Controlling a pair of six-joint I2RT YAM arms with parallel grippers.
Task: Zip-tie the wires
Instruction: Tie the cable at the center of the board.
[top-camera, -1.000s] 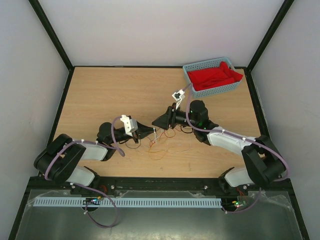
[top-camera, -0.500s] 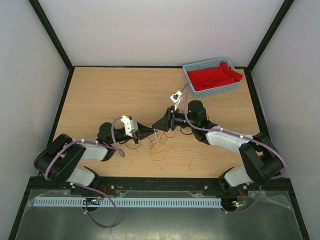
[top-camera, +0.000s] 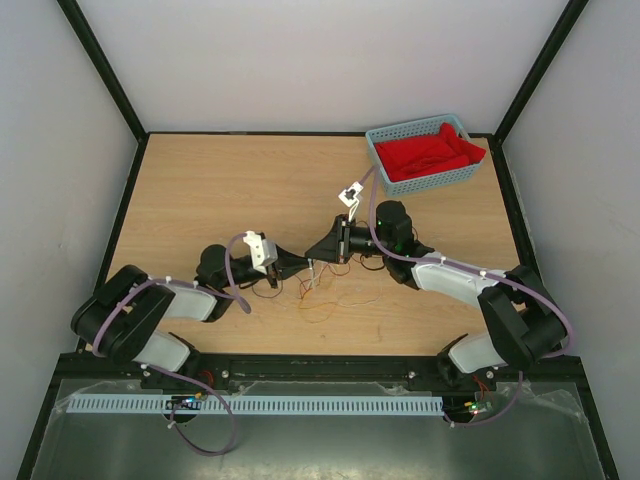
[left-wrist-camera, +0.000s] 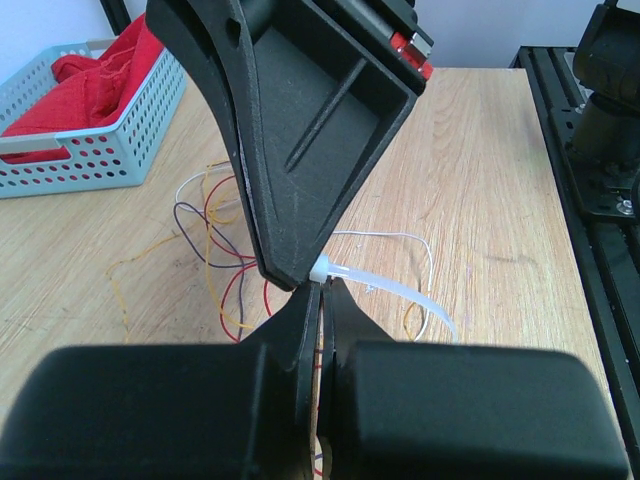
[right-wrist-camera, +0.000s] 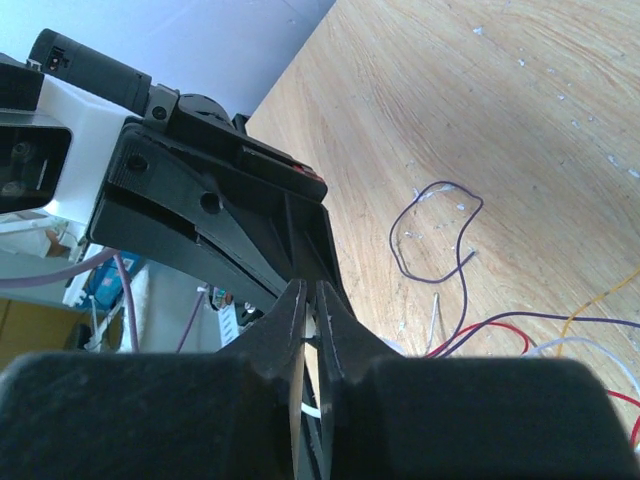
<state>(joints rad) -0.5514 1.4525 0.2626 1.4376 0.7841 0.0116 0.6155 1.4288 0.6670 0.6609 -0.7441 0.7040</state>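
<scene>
The wires (top-camera: 322, 296), thin red, orange, purple and white strands, lie loosely curled on the table under the two grippers; they also show in the left wrist view (left-wrist-camera: 225, 270) and the right wrist view (right-wrist-camera: 450, 240). My left gripper (top-camera: 302, 264) and right gripper (top-camera: 313, 254) meet tip to tip above them. A translucent white zip tie (left-wrist-camera: 395, 290) sticks out where the tips meet and curves down to the right. A white bit of it shows between the right jaws (right-wrist-camera: 311, 411). Both grippers' jaws stand nearly closed on it.
A light blue basket (top-camera: 400, 186) holding red cloth (top-camera: 430, 150) stands at the back right, also visible in the left wrist view (left-wrist-camera: 90, 150). Black frame walls bound the wooden table (top-camera: 220, 190).
The right wrist has shifted slightly and turned a little. The left arm has barely moved. The grippers stay tip to tip over the wires.
</scene>
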